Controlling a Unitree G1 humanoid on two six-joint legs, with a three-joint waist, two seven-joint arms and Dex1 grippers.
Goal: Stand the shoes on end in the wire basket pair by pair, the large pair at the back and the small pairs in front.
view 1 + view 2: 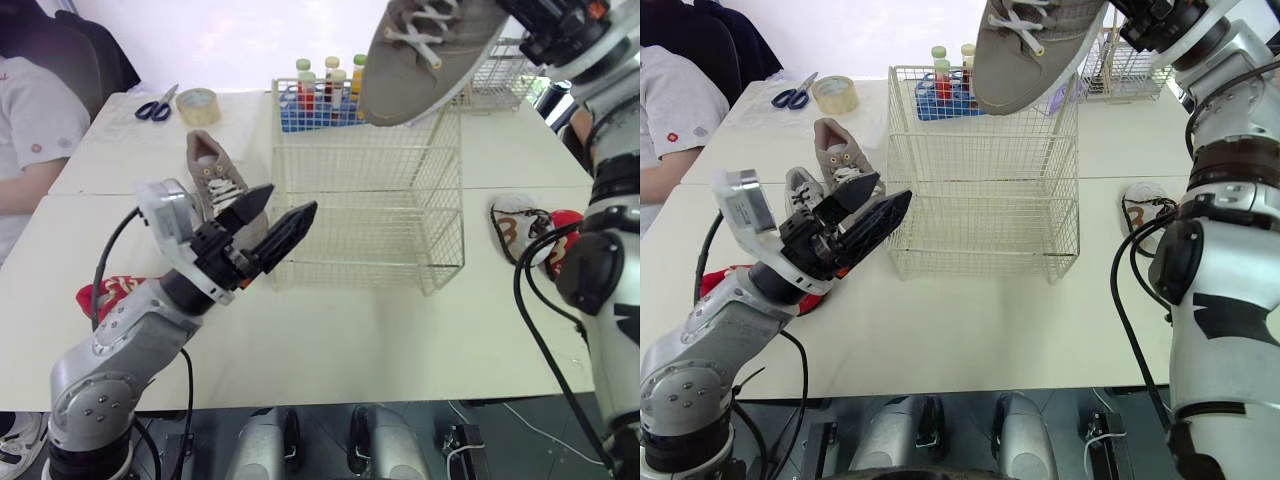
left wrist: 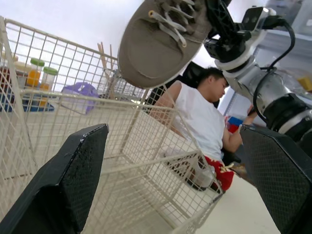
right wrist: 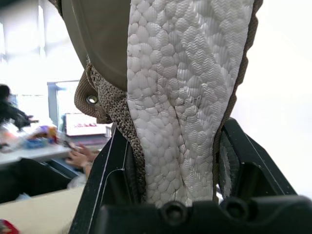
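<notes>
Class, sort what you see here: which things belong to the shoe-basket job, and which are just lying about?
Job: wire basket, raised grey shoe, grey shoe on table, small red shoe, small white shoe.
Lying about: scissors, tape roll, rack of bottles, far basket.

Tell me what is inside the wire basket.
The wire basket holds no shoes; its floor shows through the mesh. The right pincer holds a large grey shoe above it, hiding part of the back rim.

Between my left gripper's (image 2: pixel 173 134) wide-spread black fingers I see the white wire basket (image 2: pixel 122 100). Above it the right gripper (image 2: pixel 219 27) clamps a grey-brown lace-up shoe (image 2: pixel 156 53) (toe tipped downward). A person in a white shirt (image 2: pixel 204 117) is beyond.
</notes>
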